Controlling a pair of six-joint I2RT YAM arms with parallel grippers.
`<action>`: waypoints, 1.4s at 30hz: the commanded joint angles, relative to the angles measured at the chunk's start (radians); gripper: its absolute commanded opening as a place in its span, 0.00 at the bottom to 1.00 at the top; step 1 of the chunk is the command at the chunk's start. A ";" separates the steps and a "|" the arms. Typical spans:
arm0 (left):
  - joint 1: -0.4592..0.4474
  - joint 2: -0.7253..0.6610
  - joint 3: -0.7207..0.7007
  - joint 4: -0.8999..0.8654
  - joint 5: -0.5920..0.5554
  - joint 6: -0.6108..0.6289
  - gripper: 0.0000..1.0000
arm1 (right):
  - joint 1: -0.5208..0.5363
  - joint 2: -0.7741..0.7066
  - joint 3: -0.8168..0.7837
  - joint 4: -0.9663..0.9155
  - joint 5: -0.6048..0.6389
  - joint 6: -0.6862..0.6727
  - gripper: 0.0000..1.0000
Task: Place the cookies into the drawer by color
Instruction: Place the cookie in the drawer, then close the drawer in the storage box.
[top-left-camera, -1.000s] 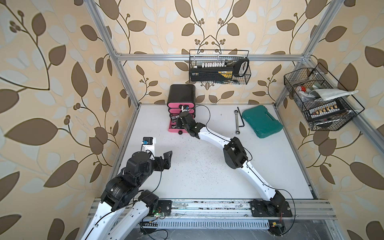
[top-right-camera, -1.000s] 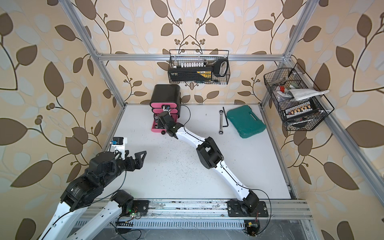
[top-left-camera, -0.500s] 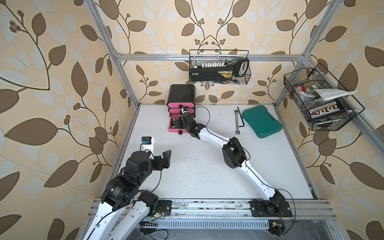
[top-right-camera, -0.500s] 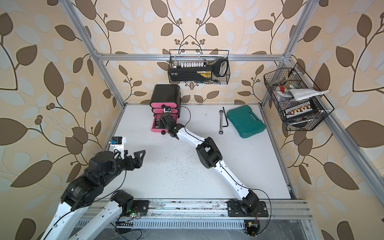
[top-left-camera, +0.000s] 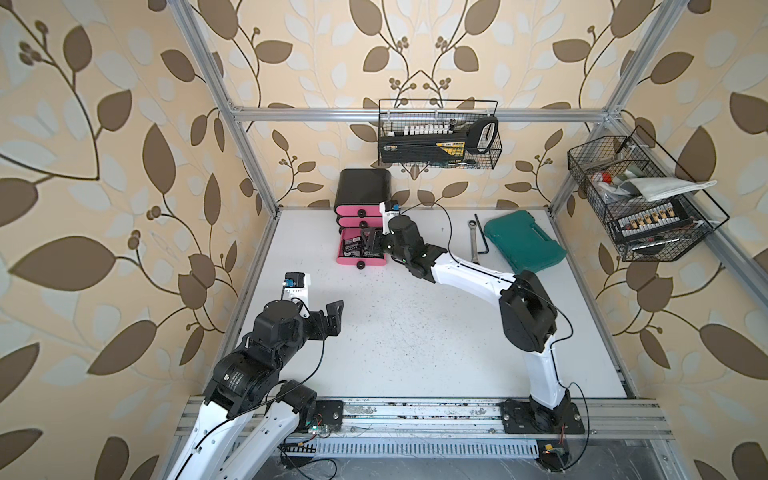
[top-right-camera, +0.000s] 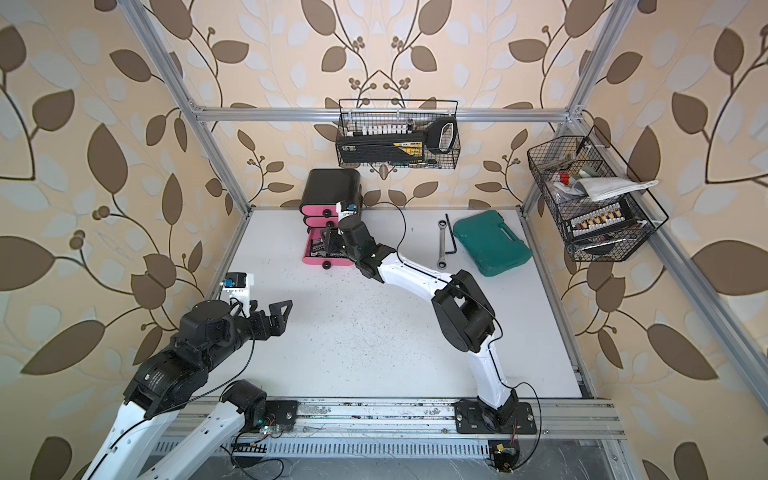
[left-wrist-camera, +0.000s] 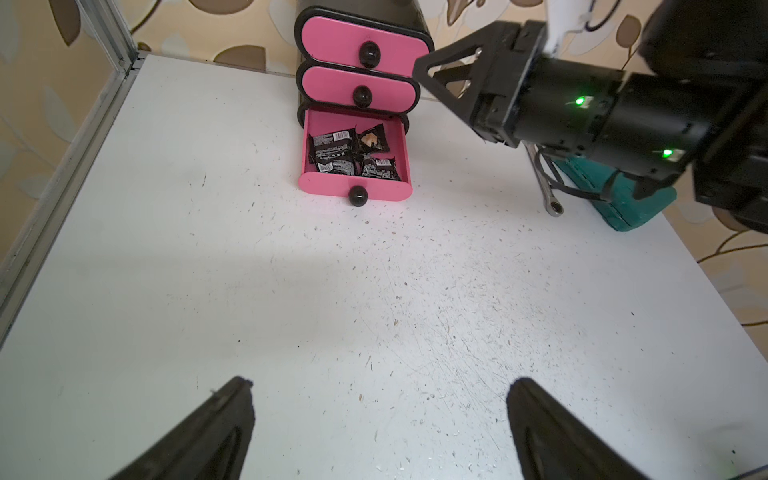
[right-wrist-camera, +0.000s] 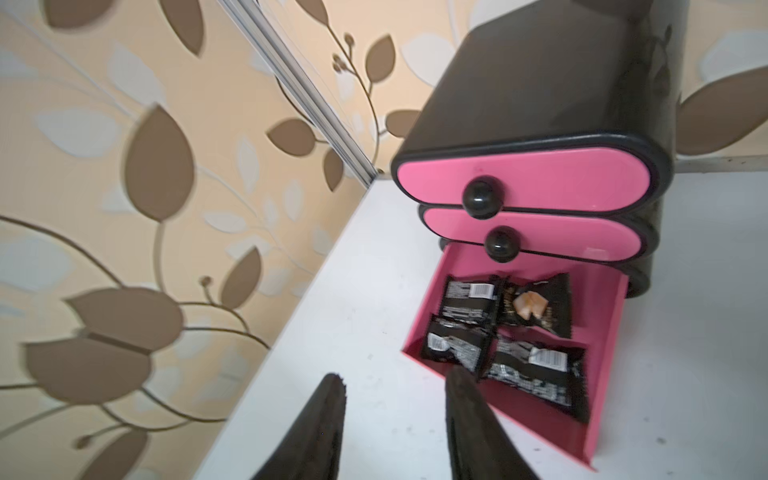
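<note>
The drawer is a black cabinet with three pink fronts, standing at the back of the table. Its bottom tray is pulled out. In the tray lie several black cookies, one showing a tan cookie picture. My right gripper hovers over the tray's right side, open, with nothing between its fingers. My left gripper hangs wide open and empty over the bare table at the front left.
A teal tool case lies at the back right, with a wrench and a hex key beside it. Wire baskets hang on the back wall and the right wall. Aluminium frame posts edge the table.
The right gripper's jaws have parted above the open bottom tray, and the arm has risen and moved sideways. The left arm has stayed where it was.
</note>
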 joint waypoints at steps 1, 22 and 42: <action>0.012 0.006 0.000 0.025 0.015 -0.001 0.98 | 0.008 -0.023 -0.161 0.151 -0.064 0.237 0.42; 0.013 -0.001 -0.002 0.022 0.036 -0.001 0.98 | 0.027 0.324 -0.153 0.403 -0.065 0.625 0.48; 0.013 0.009 -0.001 0.053 0.189 0.024 0.98 | 0.007 0.491 0.030 0.395 -0.060 0.714 0.48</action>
